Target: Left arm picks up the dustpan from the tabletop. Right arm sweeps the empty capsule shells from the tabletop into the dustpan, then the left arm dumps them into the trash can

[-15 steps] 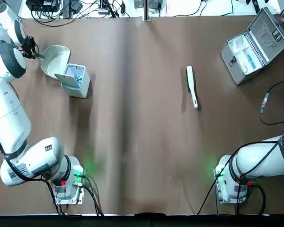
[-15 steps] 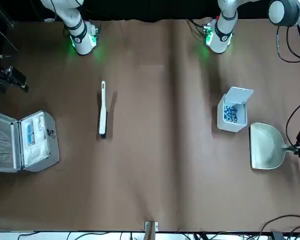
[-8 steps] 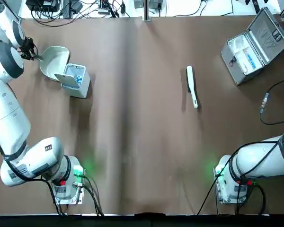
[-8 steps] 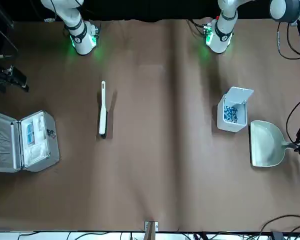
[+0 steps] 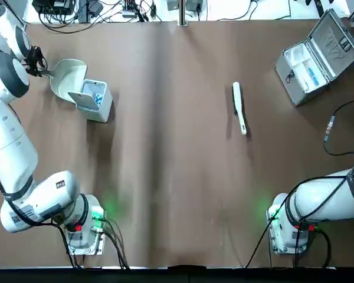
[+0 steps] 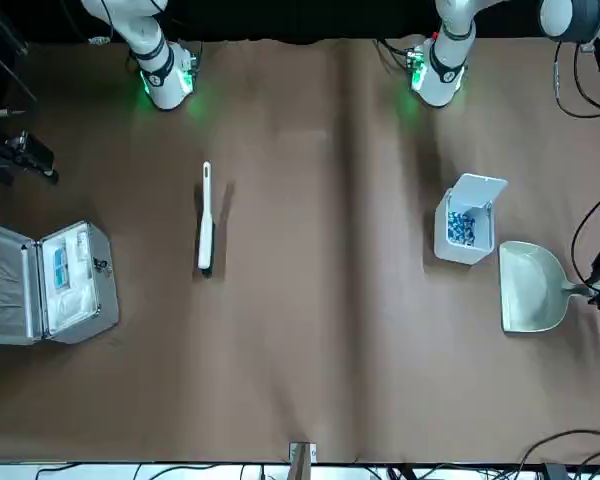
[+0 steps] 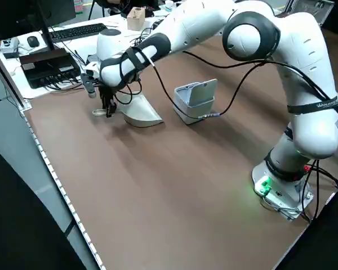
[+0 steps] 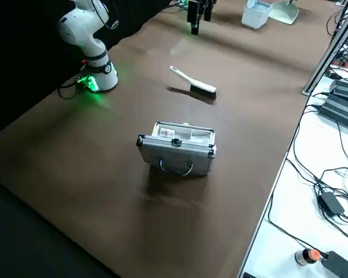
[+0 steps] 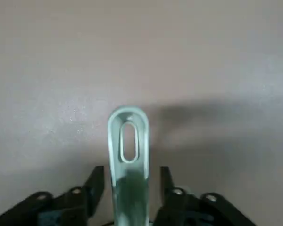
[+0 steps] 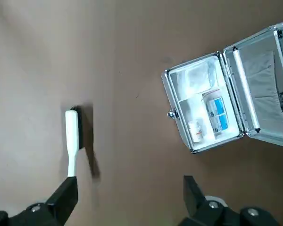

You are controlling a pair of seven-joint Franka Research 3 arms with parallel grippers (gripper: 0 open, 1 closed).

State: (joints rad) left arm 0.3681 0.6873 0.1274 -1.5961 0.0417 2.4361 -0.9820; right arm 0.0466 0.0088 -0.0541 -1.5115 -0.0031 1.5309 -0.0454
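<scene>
The cream-white dustpan (image 5: pixel 68 76) lies flat on the table at the far left, its pan touching the trash can (image 5: pixel 94 100). My left gripper (image 9: pixel 130 181) straddles the dustpan handle (image 9: pixel 128 150). Its fingers (image 9: pixel 98 178) are open, with a thin gap on each side of the handle. The left gripper (image 7: pixel 108 106) reaches down to table height. The trash can (image 6: pixel 465 230) stands with its flap up, and bluish capsule shells (image 6: pixel 462 228) lie inside it. My right gripper (image 10: pixel 129 200) hangs open and empty, high above the table's right side near the brush.
A slim white brush (image 5: pixel 239 107) lies right of centre. An open silver metal case (image 5: pixel 318 56) sits at the far right corner. Cables run along the table's far edge and right edge. The arm bases stand at the near edge.
The dustpan still lies flat beside the trash can, and the left gripper has opened wider. The right arm, brush and case have not moved.
</scene>
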